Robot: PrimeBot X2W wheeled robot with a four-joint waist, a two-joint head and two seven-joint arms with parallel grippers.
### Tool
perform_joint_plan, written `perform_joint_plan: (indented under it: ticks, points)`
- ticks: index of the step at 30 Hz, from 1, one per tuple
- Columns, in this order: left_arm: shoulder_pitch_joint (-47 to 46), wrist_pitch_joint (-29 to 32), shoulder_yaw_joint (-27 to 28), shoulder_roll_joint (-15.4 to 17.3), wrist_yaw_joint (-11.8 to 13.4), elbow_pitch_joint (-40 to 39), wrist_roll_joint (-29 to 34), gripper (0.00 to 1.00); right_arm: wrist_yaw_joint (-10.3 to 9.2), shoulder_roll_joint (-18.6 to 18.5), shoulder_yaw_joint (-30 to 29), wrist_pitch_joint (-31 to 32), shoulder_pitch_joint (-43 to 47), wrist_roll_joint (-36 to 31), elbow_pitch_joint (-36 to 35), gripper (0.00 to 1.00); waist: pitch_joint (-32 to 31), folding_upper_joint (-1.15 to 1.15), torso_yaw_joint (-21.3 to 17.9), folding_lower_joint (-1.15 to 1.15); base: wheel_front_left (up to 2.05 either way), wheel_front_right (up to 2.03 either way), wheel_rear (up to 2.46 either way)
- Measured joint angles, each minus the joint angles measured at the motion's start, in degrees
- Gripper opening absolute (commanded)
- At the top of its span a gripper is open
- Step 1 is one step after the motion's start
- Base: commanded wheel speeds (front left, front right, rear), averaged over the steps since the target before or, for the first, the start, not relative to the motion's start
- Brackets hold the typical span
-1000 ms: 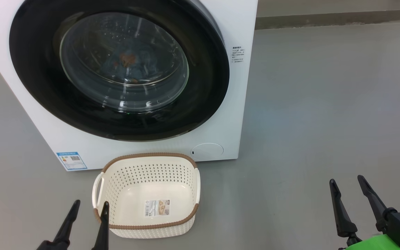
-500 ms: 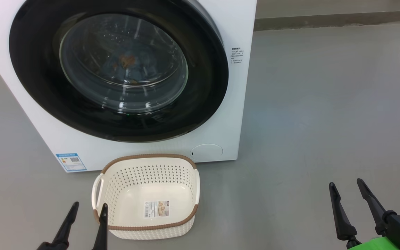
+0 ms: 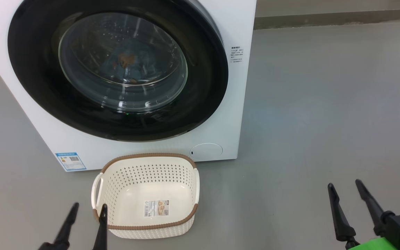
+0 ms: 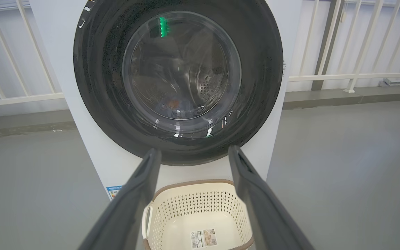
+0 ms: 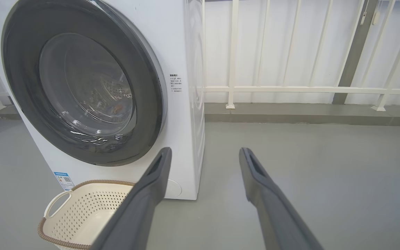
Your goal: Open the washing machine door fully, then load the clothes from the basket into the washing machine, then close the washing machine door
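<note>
Edging slightly lower than before: right gripper, jaws spread.

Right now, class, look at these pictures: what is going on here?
A two-armed robot faces a white front-loading washing machine. The washing machine door is shut, with the clothes visible inside through its glass. The basket on the floor before it holds no clothes. The left gripper and right gripper hover open, holding nothing.
</note>
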Motion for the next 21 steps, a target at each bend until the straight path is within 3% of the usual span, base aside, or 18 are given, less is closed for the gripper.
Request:
perform_joint_plan:
  ticks: [1,9,21]
  points:
    - [0.01,0.0,-0.02,-0.08,0.08,0.25,0.01,0.0,0.0,0.02,0.01,0.01,0.01,0.0,0.26,0.0,-0.01,0.0,-0.01,0.0,0.0,0.0,0.0]
    - [2.25,0.21,-0.85,-2.24,0.04,4.68,-0.43,0.0,0.0,0.65,0.02,0.12,0.62,0.79,5.95,0.0,0.03,0.0,-0.04,0.01,0.0,0.0,0.0]
    - [2.07,2.04,0.1,-2.31,0.0,5.37,-8.44,0.0,0.0,0.64,0.02,1.43,0.58,8.58,7.33,0.0,0.21,0.0,-0.24,0.02,0.0,0.0,0.0]
